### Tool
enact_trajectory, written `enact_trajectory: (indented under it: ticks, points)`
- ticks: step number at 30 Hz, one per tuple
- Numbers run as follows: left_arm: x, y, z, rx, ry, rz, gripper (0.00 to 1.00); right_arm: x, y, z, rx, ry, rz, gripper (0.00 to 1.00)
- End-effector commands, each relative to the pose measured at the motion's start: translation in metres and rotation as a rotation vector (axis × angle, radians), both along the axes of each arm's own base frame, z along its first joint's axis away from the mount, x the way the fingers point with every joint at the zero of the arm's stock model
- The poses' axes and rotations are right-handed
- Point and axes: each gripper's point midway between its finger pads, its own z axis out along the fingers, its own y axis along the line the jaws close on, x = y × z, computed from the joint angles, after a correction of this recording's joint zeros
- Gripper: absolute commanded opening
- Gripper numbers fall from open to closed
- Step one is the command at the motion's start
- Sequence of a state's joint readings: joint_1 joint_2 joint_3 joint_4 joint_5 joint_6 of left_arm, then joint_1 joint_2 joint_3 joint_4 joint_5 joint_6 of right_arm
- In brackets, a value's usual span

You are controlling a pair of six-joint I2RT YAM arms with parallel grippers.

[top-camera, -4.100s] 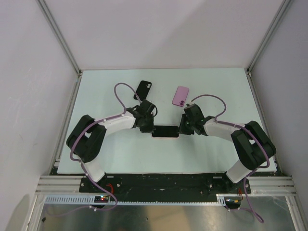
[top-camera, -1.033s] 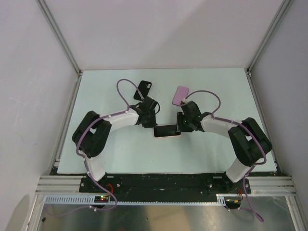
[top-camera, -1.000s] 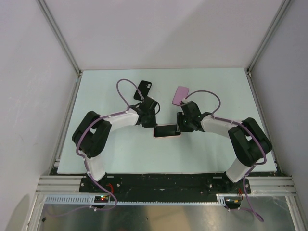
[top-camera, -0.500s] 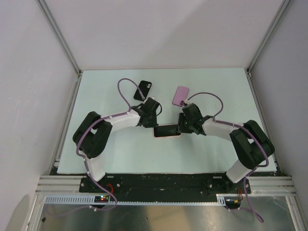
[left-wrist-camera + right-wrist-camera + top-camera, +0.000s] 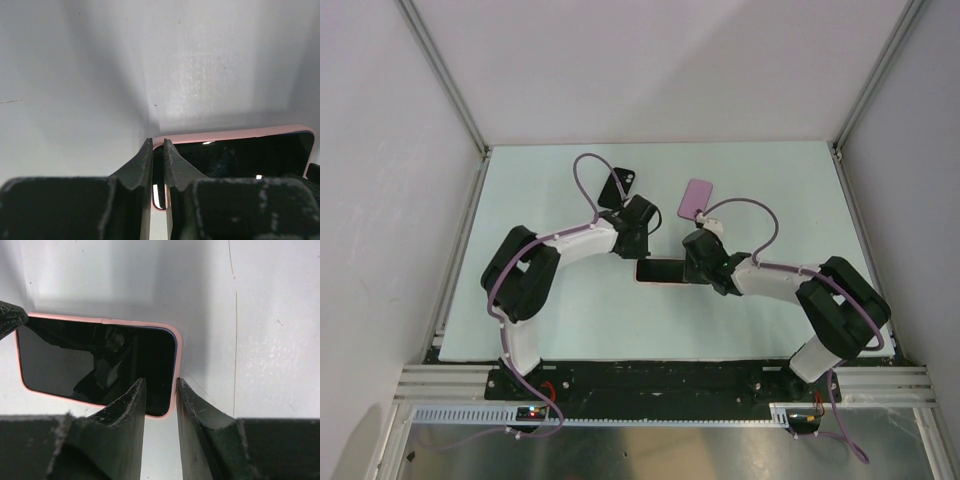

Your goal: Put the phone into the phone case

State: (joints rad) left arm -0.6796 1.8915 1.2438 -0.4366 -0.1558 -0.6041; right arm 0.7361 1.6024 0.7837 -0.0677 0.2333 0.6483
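Black glass, pink rim, on a pale mint table (image 5: 540, 180).
The phone (image 5: 95, 360) shows a glossy black screen with dim grey reflections, and the pink case (image 5: 225, 133) rings it in soft rose. Behind sit a lilac case (image 5: 696, 198) and a plain black case (image 5: 620, 187). The left arm (image 5: 570, 243) and right arm (image 5: 775, 283) run white with black joints.

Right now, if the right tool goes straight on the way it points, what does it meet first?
The phone: its cased end lies between the right tool's fingers, so one finger would meet the screen; the other likely the table beside it. Depth is unclear.
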Motion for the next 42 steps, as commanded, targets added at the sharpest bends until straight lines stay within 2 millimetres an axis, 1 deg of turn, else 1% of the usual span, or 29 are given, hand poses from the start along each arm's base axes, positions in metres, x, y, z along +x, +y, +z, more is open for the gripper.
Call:
enact_trajectory:
  ticks: [1,2,3,4,6,8,10,12,14,19,24,26,28,31,34,39,42]
  points:
    - [-0.021,-0.016,-0.012,-0.023,0.086,-0.076,0.15,-0.069,0.01,-0.031,0.01,0.259,0.143,0.34]
    - [-0.021,-0.017,-0.01,-0.026,0.083,-0.078,0.16,-0.061,0.006,-0.024,0.018,0.24,0.131,0.4]
    - [-0.021,-0.017,-0.009,-0.028,0.08,-0.08,0.16,-0.053,0.001,-0.017,0.027,0.226,0.115,0.45]
    - [-0.02,-0.017,-0.006,-0.033,0.074,-0.082,0.17,-0.044,-0.002,-0.008,0.041,0.203,0.104,0.48]
    - [-0.018,-0.018,-0.001,-0.04,0.063,-0.084,0.17,-0.027,-0.011,0.006,0.062,0.164,0.075,0.5]
    - [-0.018,-0.019,0.002,-0.044,0.058,-0.088,0.17,-0.013,-0.019,0.012,0.071,0.146,0.049,0.49]
    - [-0.018,-0.02,0.004,-0.046,0.057,-0.092,0.17,-0.005,-0.022,0.013,0.083,0.15,0.039,0.44]
    - [-0.018,-0.02,0.003,-0.044,0.059,-0.093,0.17,0.0,-0.026,0.012,0.083,0.15,0.024,0.38]
    - [-0.018,-0.02,0.002,-0.043,0.059,-0.095,0.17,0.004,-0.029,0.007,0.083,0.159,0.013,0.36]
    - [-0.019,-0.02,0.001,-0.044,0.065,-0.094,0.16,0.009,-0.033,-0.004,0.065,0.169,-0.002,0.34]
    - [-0.017,-0.022,0.003,-0.049,0.06,-0.096,0.16,0.014,-0.033,-0.016,0.029,0.184,-0.008,0.33]
    - [-0.017,-0.021,0.004,-0.049,0.057,-0.096,0.15,0.014,-0.034,-0.021,-0.006,0.191,-0.015,0.3]
    - [-0.017,-0.021,0.005,-0.049,0.055,-0.096,0.15,0.014,-0.037,-0.026,-0.041,0.197,-0.026,0.26]
    - [-0.018,-0.021,0.004,-0.05,0.059,-0.097,0.15,0.012,-0.045,-0.033,-0.092,0.206,-0.047,0.21]
    - [-0.018,-0.021,0.003,-0.049,0.061,-0.099,0.14,0.008,-0.05,-0.038,-0.131,0.217,-0.05,0.19]
    - [-0.017,-0.022,0.005,-0.053,0.056,-0.101,0.14,-0.001,-0.05,-0.047,-0.207,0.235,-0.021,0.18]
    - [-0.017,-0.022,0.006,-0.054,0.055,-0.102,0.14,-0.007,-0.05,-0.054,-0.27,0.243,-0.004,0.14]
